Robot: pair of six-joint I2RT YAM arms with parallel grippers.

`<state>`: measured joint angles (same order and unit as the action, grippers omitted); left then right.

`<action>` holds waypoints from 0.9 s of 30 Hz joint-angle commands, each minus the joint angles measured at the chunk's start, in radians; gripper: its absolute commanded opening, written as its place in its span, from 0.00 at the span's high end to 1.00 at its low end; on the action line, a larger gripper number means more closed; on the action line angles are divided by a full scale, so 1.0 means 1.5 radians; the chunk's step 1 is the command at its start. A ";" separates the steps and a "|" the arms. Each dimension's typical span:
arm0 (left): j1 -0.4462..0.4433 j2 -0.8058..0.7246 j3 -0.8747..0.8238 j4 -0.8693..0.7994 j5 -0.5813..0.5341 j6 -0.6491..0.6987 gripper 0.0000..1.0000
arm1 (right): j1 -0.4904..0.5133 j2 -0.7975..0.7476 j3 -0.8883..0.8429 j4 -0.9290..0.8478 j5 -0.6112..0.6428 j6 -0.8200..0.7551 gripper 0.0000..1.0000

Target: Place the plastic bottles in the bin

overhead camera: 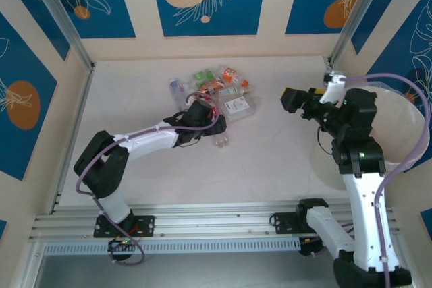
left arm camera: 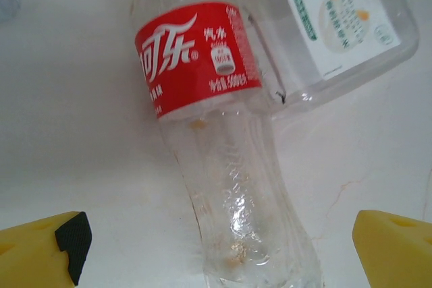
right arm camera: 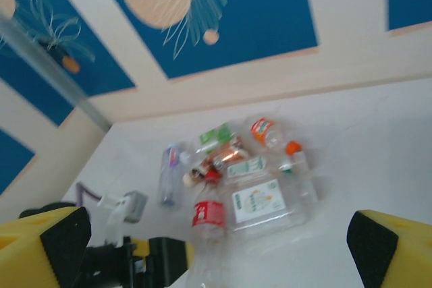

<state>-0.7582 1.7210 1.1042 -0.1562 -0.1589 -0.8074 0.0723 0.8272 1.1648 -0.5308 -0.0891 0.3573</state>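
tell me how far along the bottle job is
Nothing looks done: the visible part of the bin looks bare. In hand: the open left gripper straddles the red-label bottle, not gripping it yet. Left: the whole pile of bottles on the table; the right gripper hovers open, empty.

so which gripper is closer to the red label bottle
Left. The left gripper is open right over the red-label bottle, straddling it; the right gripper is open, far off near the bin.
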 commanded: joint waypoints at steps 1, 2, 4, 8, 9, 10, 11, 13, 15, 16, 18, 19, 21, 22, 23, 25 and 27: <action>-0.014 0.029 0.029 -0.048 -0.008 -0.030 0.00 | 0.047 0.027 -0.014 0.023 0.048 -0.025 0.00; -0.017 0.036 0.033 -0.052 -0.007 -0.030 0.00 | 0.057 0.035 -0.018 0.025 0.057 -0.024 0.01; -0.026 0.050 0.044 -0.059 -0.011 -0.021 0.00 | 0.070 0.044 -0.026 0.033 0.065 -0.022 0.00; -0.047 0.092 0.113 -0.150 -0.060 -0.007 0.00 | 0.082 0.056 -0.035 0.040 0.076 -0.018 0.00; -0.052 0.099 0.123 -0.166 -0.076 -0.002 0.00 | 0.084 0.058 -0.035 0.039 0.079 -0.019 0.00; -0.059 0.105 0.128 -0.176 -0.094 -0.005 0.00 | 0.084 0.059 -0.036 0.038 0.083 -0.021 0.01; -0.064 0.108 0.128 -0.175 -0.104 -0.006 0.00 | 0.084 0.058 -0.036 0.038 0.086 -0.023 0.00; -0.072 0.117 0.131 -0.166 -0.114 -0.012 0.02 | 0.086 0.058 -0.039 0.038 0.093 -0.024 0.00; -0.076 0.133 0.140 -0.158 -0.110 -0.012 0.03 | 0.086 0.059 -0.042 0.039 0.096 -0.025 0.01; -0.078 0.144 0.149 -0.156 -0.103 -0.013 0.04 | 0.087 0.061 -0.043 0.039 0.096 -0.024 0.00; -0.079 0.163 0.158 -0.146 -0.082 -0.007 0.07 | 0.086 0.064 -0.042 0.036 0.095 -0.025 0.00; -0.078 0.172 0.162 -0.147 -0.077 -0.008 0.09 | 0.088 0.066 -0.041 0.034 0.095 -0.025 0.01; -0.079 0.181 0.165 -0.147 -0.077 -0.005 0.11 | 0.087 0.069 -0.040 0.031 0.096 -0.025 0.00; -0.078 0.185 0.161 -0.147 -0.084 -0.006 0.11 | 0.088 0.070 -0.040 0.030 0.095 -0.024 0.01; -0.079 0.186 0.159 -0.145 -0.091 -0.004 0.12 | 0.089 0.070 -0.041 0.029 0.096 -0.024 0.00; -0.079 0.187 0.152 -0.143 -0.108 -0.004 0.13 | 0.090 0.071 -0.046 0.030 0.094 -0.024 0.01; -0.079 0.183 0.138 -0.133 -0.116 -0.004 0.16 | 0.090 0.074 -0.051 0.032 0.093 -0.025 0.00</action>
<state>-0.8684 1.9991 1.3243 -0.3580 -0.2920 -0.8284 0.1993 0.9352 1.1046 -0.4858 0.0425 0.3393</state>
